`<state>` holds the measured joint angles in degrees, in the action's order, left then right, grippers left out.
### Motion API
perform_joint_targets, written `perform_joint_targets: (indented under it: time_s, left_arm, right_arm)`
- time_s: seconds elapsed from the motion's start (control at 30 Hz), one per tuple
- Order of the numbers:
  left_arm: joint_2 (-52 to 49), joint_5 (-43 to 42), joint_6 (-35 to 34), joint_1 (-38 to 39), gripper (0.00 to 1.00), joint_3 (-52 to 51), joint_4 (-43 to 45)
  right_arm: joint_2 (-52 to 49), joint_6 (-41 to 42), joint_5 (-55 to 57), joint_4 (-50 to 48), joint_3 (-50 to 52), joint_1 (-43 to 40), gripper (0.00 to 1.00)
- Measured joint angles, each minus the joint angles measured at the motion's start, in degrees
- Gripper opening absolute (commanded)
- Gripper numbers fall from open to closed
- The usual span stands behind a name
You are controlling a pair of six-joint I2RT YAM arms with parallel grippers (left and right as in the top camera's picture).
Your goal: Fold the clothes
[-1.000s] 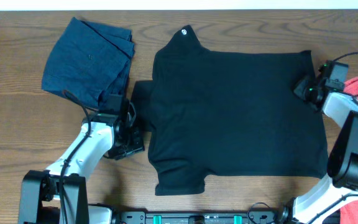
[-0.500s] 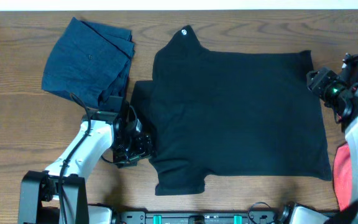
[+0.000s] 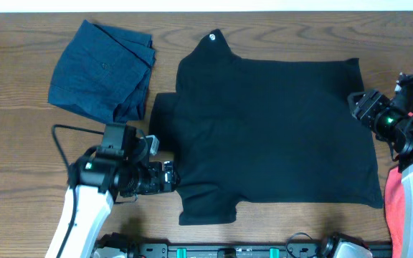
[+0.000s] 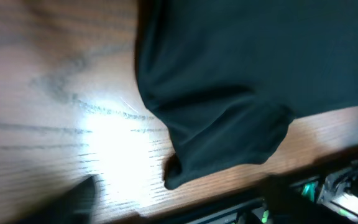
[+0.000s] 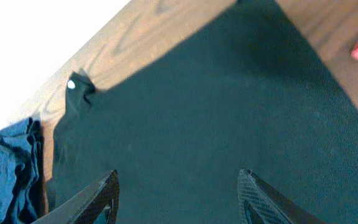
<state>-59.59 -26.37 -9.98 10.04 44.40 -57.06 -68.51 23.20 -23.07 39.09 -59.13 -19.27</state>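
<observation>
status: black tee (image 3: 278,129) lies flat and unfolded at centre of table (image 3: 20,143); no fold made yet. l gripper (image 3: 167,177) sits just beside the lower sleeve (image 3: 206,204). its fingers read as spread, nothing pinched (wrist view blurred). r gripper (image 3: 357,106) sits at the tee's r edge, fingers (image 5: 98,193) apart, cloth below them only, not grasped.

risks (judgement):
- missed pick: cloth is thin and flat on wood. jaws closing too high get nothing; too low, they scrape the table.
- skewed fold: l gripper stands nearer the robot than r gripper. lifting from these pts would prob. tilt the fold line.
- trapped crease: lower sleeve is rumpled; folding over it w/o smoothing locks the wrinkle in.
- snag: red tee (image 3: 394,208) lies beside the r arm; arm travel could drag it.

count:
- black tee x1
- navy item (image 3: 102,72) x1, folded, upper l, apart from black tee
- red tee x1, partly in view
- grippers x2
- white mark (image 3: 213,37) x1, on upper sleeve
</observation>
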Motion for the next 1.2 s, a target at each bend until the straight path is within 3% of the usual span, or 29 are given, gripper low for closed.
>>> perform_joint_targets:
  time_s: [0.17,0.37,0.57,0.8,0.97,1.1,1.2]
  left_arm:
    - [5.44,-1.79,0.04,0.79,0.98,0.00,1.42]
    - [4.74,-0.37,0.83,4.61,0.98,-0.57,-0.44]
    - [-0.76,0.07,-1.16,11.89,0.95,-4.70,1.09]
    - [-7.78,0.90,-7.50,22.21,0.95,-7.34,5.29]
    - [-13.40,2.82,-12.50,24.57,0.94,-10.51,10.49]
    - [-18.86,2.27,-14.69,24.59,0.83,-12.13,12.66]
    - [-20.68,1.57,-15.96,24.59,0.56,-11.67,13.11]
  right_arm:
    - [0.00,-0.28,-0.74,2.36,0.00,0.00,0.63]
    - [0.00,-1.27,-0.66,9.35,0.00,0.02,0.67]
    - [-0.55,-0.90,4.46,17.09,0.00,0.02,0.65]
    - [-2.97,-0.68,7.54,18.51,0.00,0.02,0.66]
    - [-4.26,0.26,8.31,19.10,0.00,0.02,0.66]
    - [-7.17,0.50,8.79,20.39,0.00,0.02,0.64]
    - [-9.84,0.70,8.96,20.37,0.00,0.02,0.62]
